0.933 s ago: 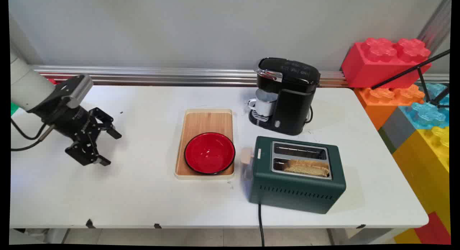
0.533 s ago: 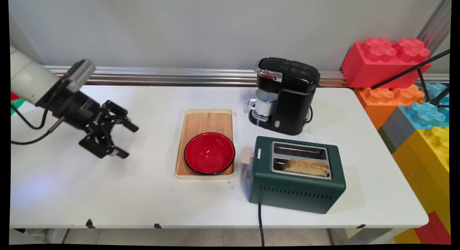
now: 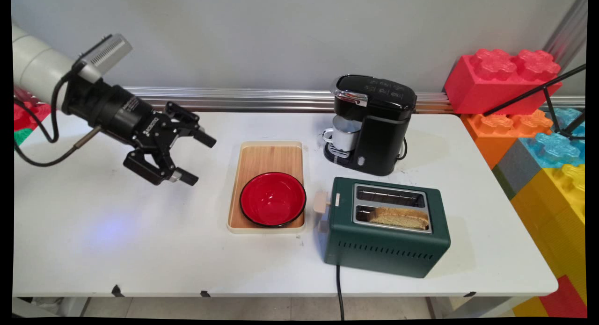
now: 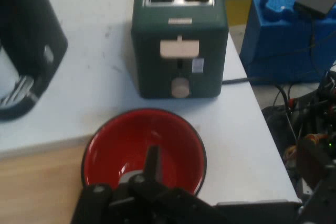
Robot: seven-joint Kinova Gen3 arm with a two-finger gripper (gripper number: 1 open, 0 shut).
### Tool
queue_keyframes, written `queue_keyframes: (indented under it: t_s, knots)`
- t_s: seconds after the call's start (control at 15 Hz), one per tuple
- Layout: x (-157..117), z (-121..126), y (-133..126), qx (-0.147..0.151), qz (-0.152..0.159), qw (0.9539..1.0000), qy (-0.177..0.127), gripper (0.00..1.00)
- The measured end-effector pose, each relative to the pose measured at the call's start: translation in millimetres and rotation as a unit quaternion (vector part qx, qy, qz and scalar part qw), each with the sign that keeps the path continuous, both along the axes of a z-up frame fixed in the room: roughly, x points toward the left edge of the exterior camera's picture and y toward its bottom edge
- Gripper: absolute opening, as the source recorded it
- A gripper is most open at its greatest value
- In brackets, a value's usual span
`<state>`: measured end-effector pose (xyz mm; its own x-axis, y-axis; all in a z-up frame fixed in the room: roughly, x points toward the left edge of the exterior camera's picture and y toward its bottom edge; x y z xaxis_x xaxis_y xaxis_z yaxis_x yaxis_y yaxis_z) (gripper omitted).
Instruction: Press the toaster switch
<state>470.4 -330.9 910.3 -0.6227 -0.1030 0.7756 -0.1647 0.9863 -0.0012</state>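
My gripper (image 3: 198, 159) hangs open and empty above the table's left half, pointing right, a short way left of a wooden tray (image 3: 269, 154). A red bowl (image 3: 273, 198) sits on the tray's near end. In the hand view the red bowl (image 4: 157, 145) lies straight ahead behind one black finger (image 4: 152, 162), on the tray (image 4: 37, 182). Beyond the bowl stands a green toaster (image 4: 178, 51). The toaster (image 3: 386, 243) holds a bread slice (image 3: 401, 218) in its near slot, and its beige lever (image 3: 321, 204) faces the tray.
A black coffee machine (image 3: 374, 124) with a white mug (image 3: 344, 137) under its spout stands behind the toaster. Large coloured toy blocks (image 3: 503, 79) are stacked off the table's right end. The toaster's cord (image 3: 340, 292) drops over the near edge.
The gripper has risen and swung right from the table's left side toward the tray, staying open. Nothing on the table has moved.
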Motion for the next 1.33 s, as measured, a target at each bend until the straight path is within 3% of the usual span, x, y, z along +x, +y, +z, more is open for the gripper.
queue_keyframes:
  t_s: [0.07,0.13,0.4,0.67,1.0,1.33]
  knots:
    - [-2,2,-2,-0.007,-0.007,0.9999,0.004,1.0]
    - [-5,5,-5,-0.015,-0.016,0.9997,0.007,0.0]
    - [-12,11,-13,-0.036,-0.042,0.9984,0.01,0.0]
    - [-18,13,-20,-0.039,-0.052,0.9978,0.01,0.0]
    - [-42,11,-36,-0.027,-0.05,0.9981,0.024,0.0]
    - [-74,-7,-47,-0.009,-0.041,0.9985,0.037,0.0]
